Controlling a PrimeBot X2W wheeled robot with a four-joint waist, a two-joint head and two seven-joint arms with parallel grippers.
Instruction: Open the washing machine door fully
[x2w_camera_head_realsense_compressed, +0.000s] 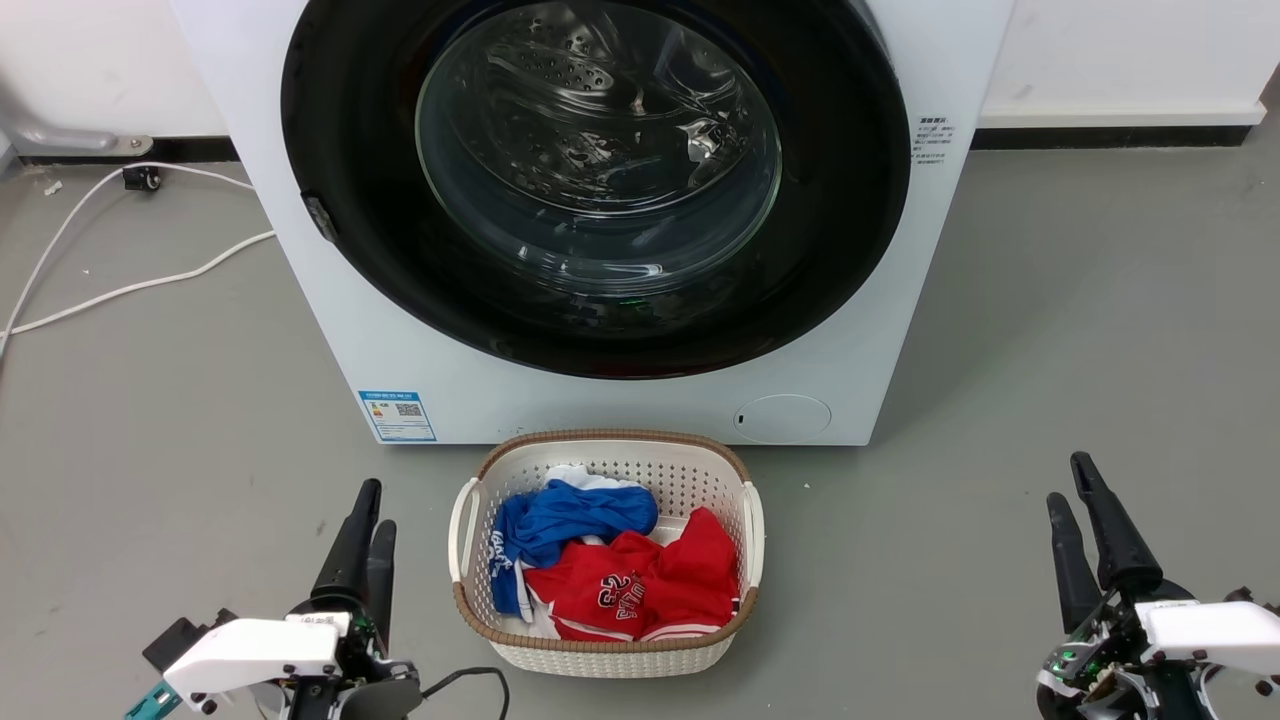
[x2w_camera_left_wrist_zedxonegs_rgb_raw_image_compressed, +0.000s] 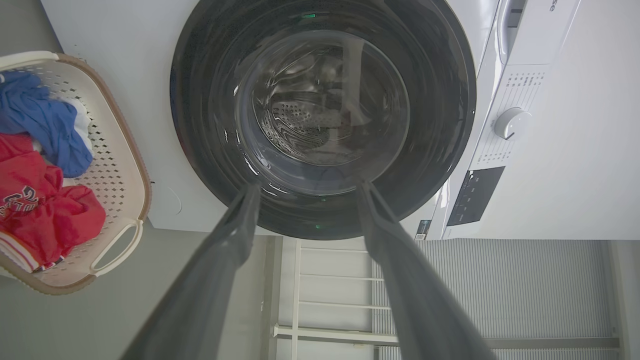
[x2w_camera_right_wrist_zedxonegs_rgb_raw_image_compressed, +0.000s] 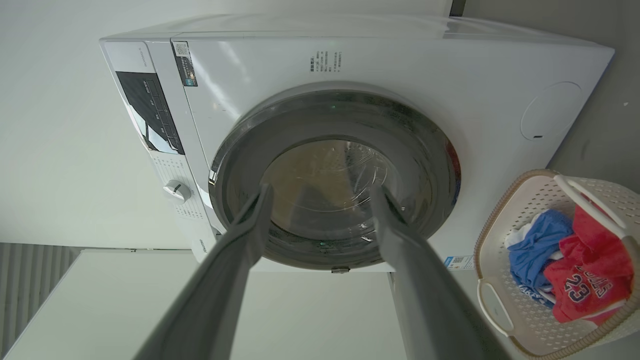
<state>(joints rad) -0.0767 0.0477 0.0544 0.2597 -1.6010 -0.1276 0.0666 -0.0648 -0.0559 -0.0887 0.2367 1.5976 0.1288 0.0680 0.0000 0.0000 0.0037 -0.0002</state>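
the white washing machine (x2w_camera_head_realsense_compressed: 620, 400) has its washing machine door (x2w_camera_head_realsense_compressed: 597, 170) looking fully closed, nothing opened yet, the laundry basket (x2w_camera_head_realsense_compressed: 610, 438) just before it, and the left gripper (x2w_camera_head_realsense_compressed: 378, 505) and right gripper (x2w_camera_head_realsense_compressed: 1068, 478) spread, empty, well short of it.

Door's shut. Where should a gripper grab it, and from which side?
Likely the small grey tab on the left rim of the door, hooked from the left by the left gripper. Elsewhere the rim is smooth and round, with no edge to catch.
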